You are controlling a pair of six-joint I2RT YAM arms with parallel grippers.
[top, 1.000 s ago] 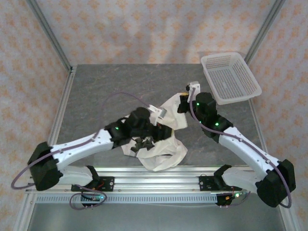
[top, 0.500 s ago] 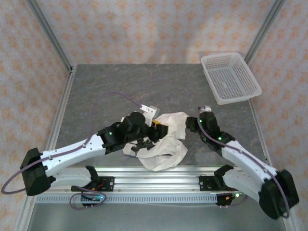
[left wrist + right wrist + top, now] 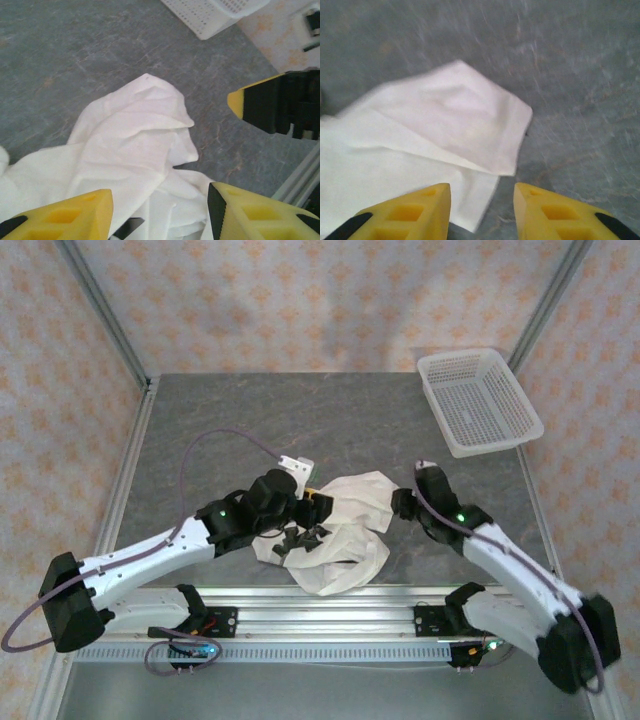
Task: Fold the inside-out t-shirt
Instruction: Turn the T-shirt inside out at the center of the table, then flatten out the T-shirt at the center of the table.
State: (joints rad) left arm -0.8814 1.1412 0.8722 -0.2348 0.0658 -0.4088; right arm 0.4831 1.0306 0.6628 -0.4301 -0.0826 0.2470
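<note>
T-shirt (image 3: 345, 530) lies crumpled on table (image 3: 220, 420) btwn my arms. Both jaws apart, empty: L gripper (image 3: 159, 200) over its middle, R gripper (image 3: 482, 192) above a corner, prob. to spread it flat.

T-shirt (image 3: 445, 125), white, creased: left and centre. Table (image 3: 580, 75), grey: upper right. Right gripper (image 3: 481, 200): bottom edge, jaws parted.

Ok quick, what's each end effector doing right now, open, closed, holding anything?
Left end effector: open, holding nothing, above the t-shirt.
Right end effector: open, holding nothing, over the t-shirt's edge.
</note>
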